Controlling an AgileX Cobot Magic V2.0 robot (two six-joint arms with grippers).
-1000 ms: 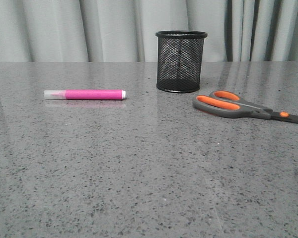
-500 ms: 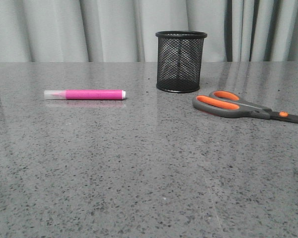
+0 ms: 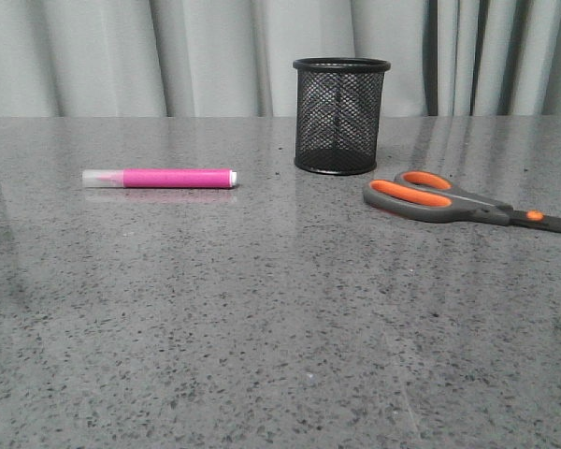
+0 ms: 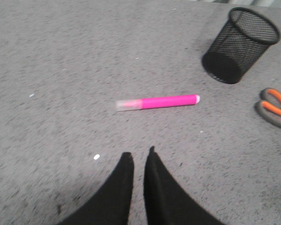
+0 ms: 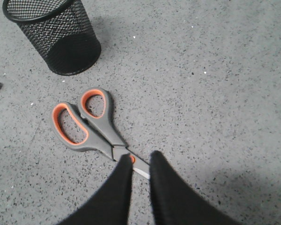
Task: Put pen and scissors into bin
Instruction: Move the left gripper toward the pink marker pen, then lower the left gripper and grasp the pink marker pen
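Note:
The pink pen (image 3: pixel 159 178) lies flat on the table at the left, clear cap pointing left. The black mesh bin (image 3: pixel 341 117) stands upright at the middle back. The scissors (image 3: pixel 449 199) lie flat to the right of the bin, handles toward it. No gripper shows in the front view. In the left wrist view my left gripper (image 4: pixel 138 154) is shut and empty, hovering short of the pen (image 4: pixel 157 101). In the right wrist view my right gripper (image 5: pixel 141 157) is slightly open and empty above the scissors' (image 5: pixel 89 124) pivot and blades, which its fingers partly hide.
The grey speckled table (image 3: pixel 280 327) ends at a pale curtain (image 3: pixel 206 56) behind. The bin also shows in the left wrist view (image 4: pixel 241 44) and the right wrist view (image 5: pixel 56 37). A small white speck (image 4: pixel 96 156) lies near the left fingers.
The pen, scissors and bin have not moved. A faint shadow has crept onto the table's left edge in the front view.

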